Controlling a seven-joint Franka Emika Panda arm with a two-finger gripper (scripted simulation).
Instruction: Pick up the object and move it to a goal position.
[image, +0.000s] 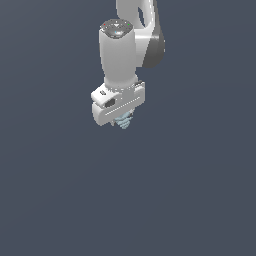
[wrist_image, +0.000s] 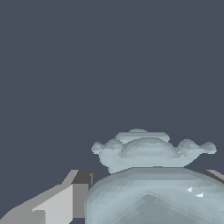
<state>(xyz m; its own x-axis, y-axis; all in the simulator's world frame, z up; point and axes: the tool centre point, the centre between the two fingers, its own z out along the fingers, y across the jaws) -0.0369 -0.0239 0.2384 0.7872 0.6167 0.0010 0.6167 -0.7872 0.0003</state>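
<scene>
Arm of white and grey glossy segments hangs from the top of the exterior view, wrist pointing down against a flat dark slate-blue background. White gripper sits at its lower end. Small pale blue-grey ridged tapering object pokes out beneath the gripper body, narrow tip downward. Jaws hidden behind the hand body here; the object sits between them and appears held, no surface touching it below.

Wrist view: the object fills the lower frame, stacked lobed ridges, glossy highlight on the widest tier. One pale grey finger lies just beside it, contact point hidden.
</scene>
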